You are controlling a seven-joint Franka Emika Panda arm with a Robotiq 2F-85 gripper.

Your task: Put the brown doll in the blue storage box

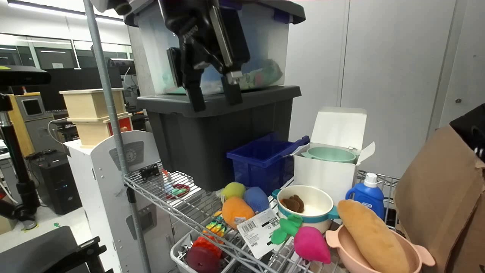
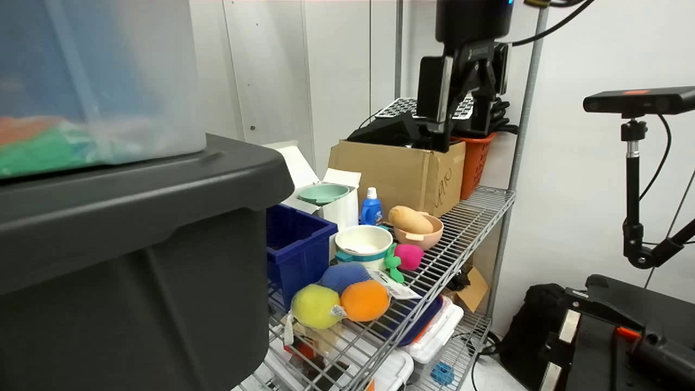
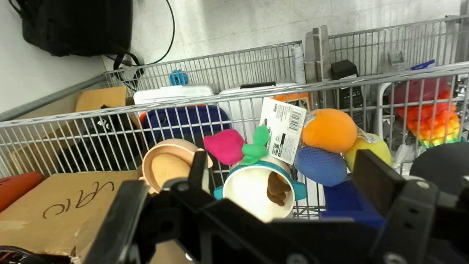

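The pincer (image 1: 215, 96) hangs high, its jaws wide apart. Below, in the wrist view, the white pot (image 3: 242, 187) appears between them. Below the pincer at one side, the tan bread loaf (image 1: 373, 237) lies tilted in the pink bowl (image 1: 346, 246); at the other side the blue storage box (image 1: 261, 174) stands on the wire shelf (image 2: 486, 201).

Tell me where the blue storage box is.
In an exterior view, the blue storage box stands just right of centre, between the dark grey tote and the open white carton.
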